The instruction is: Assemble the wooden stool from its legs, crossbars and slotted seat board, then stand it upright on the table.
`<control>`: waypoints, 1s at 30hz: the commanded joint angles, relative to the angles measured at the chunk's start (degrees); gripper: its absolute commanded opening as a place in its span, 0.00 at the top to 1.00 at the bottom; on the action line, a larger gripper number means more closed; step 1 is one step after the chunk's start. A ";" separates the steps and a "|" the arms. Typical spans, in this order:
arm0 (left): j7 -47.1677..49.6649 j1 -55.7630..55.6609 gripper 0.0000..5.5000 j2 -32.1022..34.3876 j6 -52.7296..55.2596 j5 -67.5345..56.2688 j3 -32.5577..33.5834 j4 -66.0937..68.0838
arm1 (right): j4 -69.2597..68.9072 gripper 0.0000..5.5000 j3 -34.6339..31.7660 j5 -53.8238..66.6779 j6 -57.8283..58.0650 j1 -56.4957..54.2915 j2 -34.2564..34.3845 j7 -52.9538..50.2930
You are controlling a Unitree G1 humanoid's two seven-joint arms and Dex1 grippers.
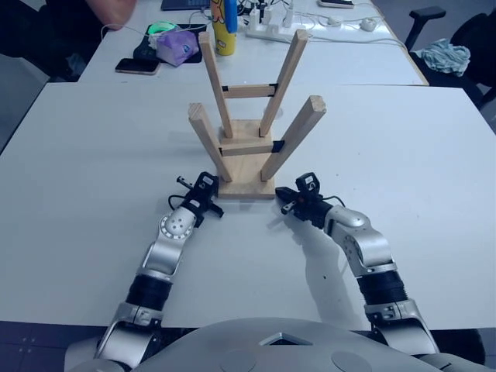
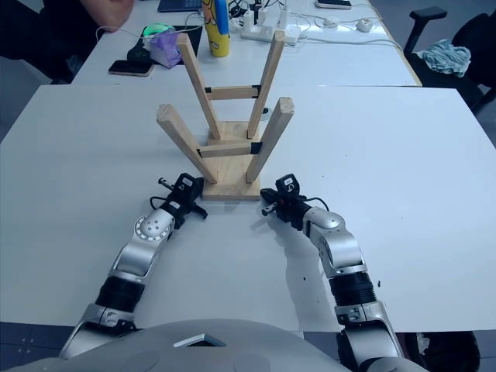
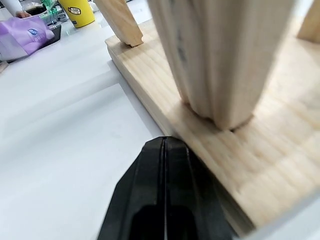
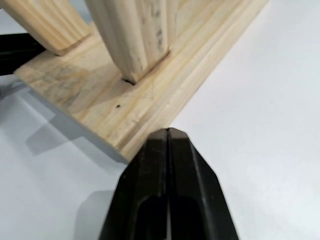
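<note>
The stool (image 1: 248,132) sat upside down mid-frame, seat (image 1: 246,184) flat on the worktop (image 1: 403,170). The left gripper (image 3: 165,145) and right gripper (image 4: 168,134), fingers (image 3: 147,175) together and empty, nosed its near corners. Pushing like that, I reckoned, might skid or topple it and loosen a leg (image 1: 291,66).

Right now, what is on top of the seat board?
Four splayed legs stand on the seat board, joined by two crossbars. Their ends cover the slots, so seating depth is hidden.

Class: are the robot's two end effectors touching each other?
Apart. The left eye view shows the left end effector and the right end effector at opposite near corners of the seat board, its near edge between them.
</note>
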 commanded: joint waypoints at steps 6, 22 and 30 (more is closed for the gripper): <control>-4.49 18.90 1.00 6.00 -6.40 -1.87 -1.48 -23.60 | -0.33 1.00 2.14 0.58 1.17 0.72 1.21 1.42; -4.05 6.97 1.00 -4.47 10.25 -7.95 -3.00 -8.61 | 3.01 1.00 2.47 -0.31 0.08 -2.39 0.62 3.18; -1.74 8.00 1.00 -5.57 15.26 -8.00 -2.25 -6.87 | -2.48 1.00 -11.14 7.21 -10.73 -1.72 -2.56 4.93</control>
